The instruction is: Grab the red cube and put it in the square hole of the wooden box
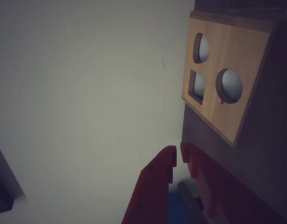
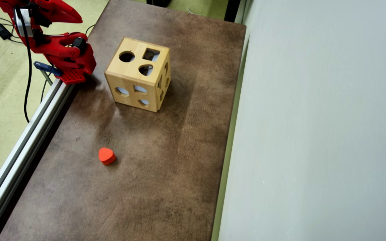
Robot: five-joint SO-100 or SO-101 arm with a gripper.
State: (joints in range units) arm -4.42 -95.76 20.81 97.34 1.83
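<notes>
While wrist view shows gripper (image 1: 178,156) with red jaws nearly closed, holding nothing, wooden box (image 1: 227,79) sits just beyond, square hole (image 1: 197,85) facing camera.

Overhead view: arm folded at table's far-left corner, gripper (image 2: 75,16) well apart from box (image 2: 131,80); square hole (image 2: 151,54) on top face. Red cube not visible; only orange rounded-triangle block (image 2: 107,156) on brown table (image 2: 179,150). Judgement: cube likely light, rigid, matte; pinch opposite flat faces.
</notes>
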